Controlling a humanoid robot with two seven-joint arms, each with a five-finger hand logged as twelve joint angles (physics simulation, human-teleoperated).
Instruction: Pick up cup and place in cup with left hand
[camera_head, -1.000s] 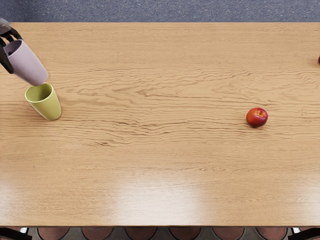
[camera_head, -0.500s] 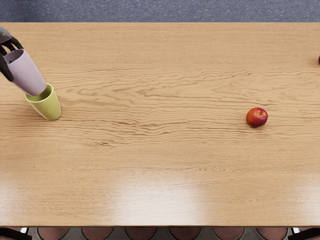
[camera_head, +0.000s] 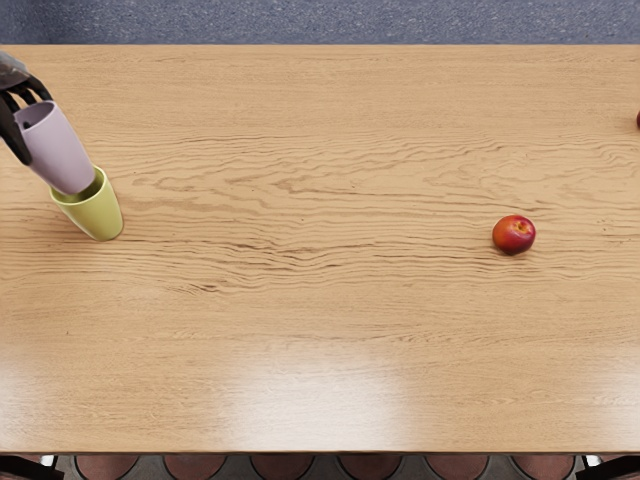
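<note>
Head view: the left hand (camera_head: 16, 76), entering at the left edge near the far corner of the table (camera_head: 300, 330), grips the lilac cup (camera_head: 58, 155) near its rim. The fingers (camera_head: 38, 88) are dark and bent, lying on the far side of the cup's mouth; another dark digit runs down its left side, so that the hand is closed only to the width of the cup. How firmly it presses cannot be told from where I stand, and part of the hand is cut off by the edge of the view. The lilac cup is held tilted, mouth toward the hand, its base overlapping the mouth of the green cup (camera_head: 95, 212). Whether that base is inside the green cup or just above it cannot be told. The green cup stands on the table near the left edge of the view, a little of its inner wall visible beside the lilac base. Well apart, on the right part of the table, lies a red fruit (camera_head: 514, 235); a dark red object (camera_head: 638, 120) is partly visible at the right edge, farther back.
</note>
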